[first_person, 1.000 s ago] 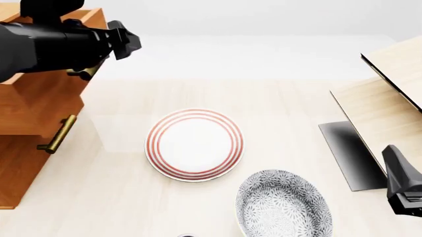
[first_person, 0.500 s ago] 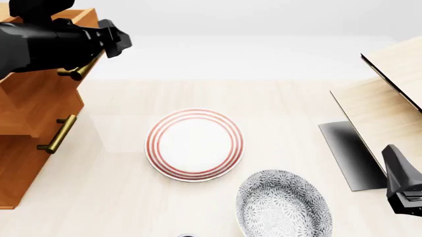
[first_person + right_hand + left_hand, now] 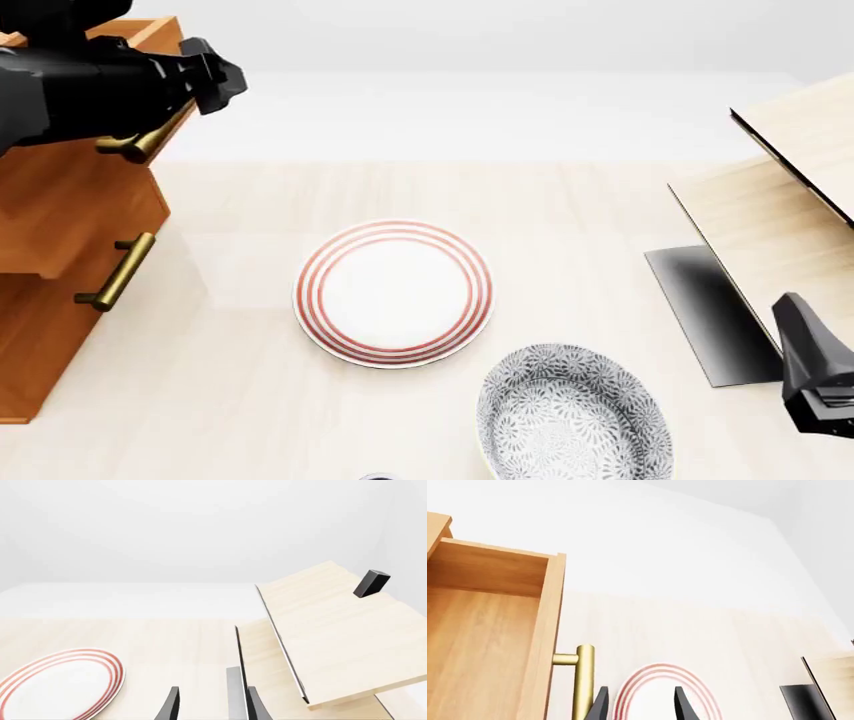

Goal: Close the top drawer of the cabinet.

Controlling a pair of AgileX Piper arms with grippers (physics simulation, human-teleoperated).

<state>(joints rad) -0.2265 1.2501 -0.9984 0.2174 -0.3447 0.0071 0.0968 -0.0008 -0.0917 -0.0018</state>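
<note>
Top drawer [image 3: 80,90]: uppermost box of the cabinet [image 3: 54,260], far left of the worktop [image 3: 561,200]. Sticks out past the cabinet face, box interior open to view in left wrist view, so not shut yet.

Handle [image 3: 582,682]: brass bar on drawer front, stands off the panel on a short post. Gives a ledge to push on or hook.

Left pincer [image 3: 214,78]: up at top-drawer height, right by the front panel and handle end, prob. so a push goes straight along the drawer's travel. Fingertips [image 3: 599,707] apart w/ a clear gap, nothing between them; one tip sits just beside the handle bar. Contact w/ the front: can't tell from these views.

Right pincer [image 3: 212,705]: low at the near right corner, well apart from the cabinet. Tips apart, holds nothing. Looks parked, since one arm is enough for a push.

Striped plate [image 3: 394,293]: mid worktop, red rings. Below and clear of the drawer's path, no obstacle.

Patterned bowl [image 3: 574,415]: near edge, just beside the plate, not involved.

Pale wood unit [image 3: 787,210]: right side, tilted, black panel under it. Not part of the job.

Step, as I judge it: pushing the drawer inward, partway there.

Risk: pincer slipping off the front edge.
</note>
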